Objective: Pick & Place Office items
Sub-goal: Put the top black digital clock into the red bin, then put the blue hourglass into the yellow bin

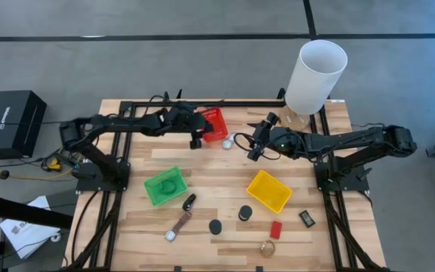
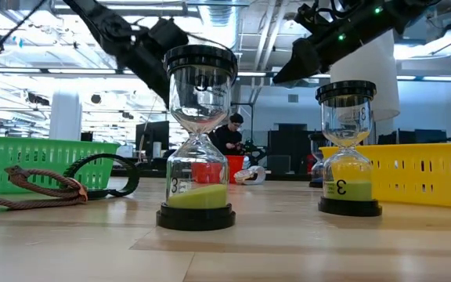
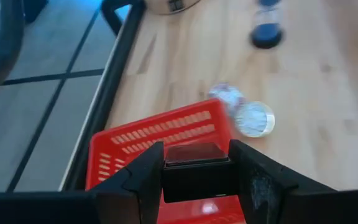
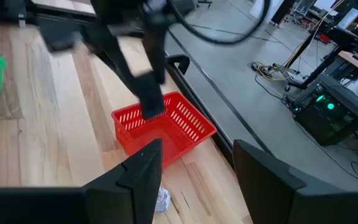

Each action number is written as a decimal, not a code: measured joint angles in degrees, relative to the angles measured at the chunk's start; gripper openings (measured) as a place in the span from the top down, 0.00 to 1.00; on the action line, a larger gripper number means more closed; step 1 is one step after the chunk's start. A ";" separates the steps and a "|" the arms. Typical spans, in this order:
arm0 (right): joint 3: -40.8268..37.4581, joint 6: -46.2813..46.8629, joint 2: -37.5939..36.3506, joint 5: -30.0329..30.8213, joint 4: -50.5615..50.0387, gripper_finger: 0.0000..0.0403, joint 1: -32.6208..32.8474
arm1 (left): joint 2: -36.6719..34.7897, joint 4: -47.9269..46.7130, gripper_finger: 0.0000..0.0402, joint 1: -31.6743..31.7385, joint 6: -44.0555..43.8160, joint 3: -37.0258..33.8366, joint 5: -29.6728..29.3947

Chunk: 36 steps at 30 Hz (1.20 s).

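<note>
Most of the job looks undone. On the bench (image 1: 225, 170) a watch with a brown strap (image 1: 179, 225), a black looped band, two black-capped sand timers (image 1: 215, 227) and (image 1: 245, 213), a red block (image 1: 276, 230), a small black device (image 1: 306, 219) and a gold ring-shaped piece (image 1: 267, 248) lie loose near the front edge. The yellow basket (image 1: 269, 190) looks empty; the green basket (image 1: 165, 186) seems to hold something dark, though what cannot be told. A small shiny round item (image 3: 254, 118) lies just beside the red basket (image 1: 216, 123).

The left gripper (image 3: 196, 168) hangs right over the red basket with its fingers partly closed on a small dark red-topped block (image 3: 194, 154), pinched between them. In my judgement this item is about to be dropped in, so this step is near its end.

The right gripper (image 4: 191, 168) hovers near the red basket on the other side, its fingers spread with nothing between them.
</note>
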 joint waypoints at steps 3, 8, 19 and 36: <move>0.00 -0.70 0.00 -0.01 0.38 0.54 0.00 | 3.39 4.80 0.60 1.90 -0.13 0.04 0.26; 0.00 -0.90 0.00 -0.02 0.40 0.54 -0.09 | 6.03 7.12 0.60 5.91 -0.88 0.05 0.15; 0.00 -1.07 0.00 -0.17 0.74 0.54 -0.85 | 12.22 13.55 0.60 8.99 -4.28 0.04 3.87; 0.00 -0.97 0.00 -0.44 1.43 0.54 -1.14 | 13.80 15.77 0.41 9.10 -4.24 0.04 3.13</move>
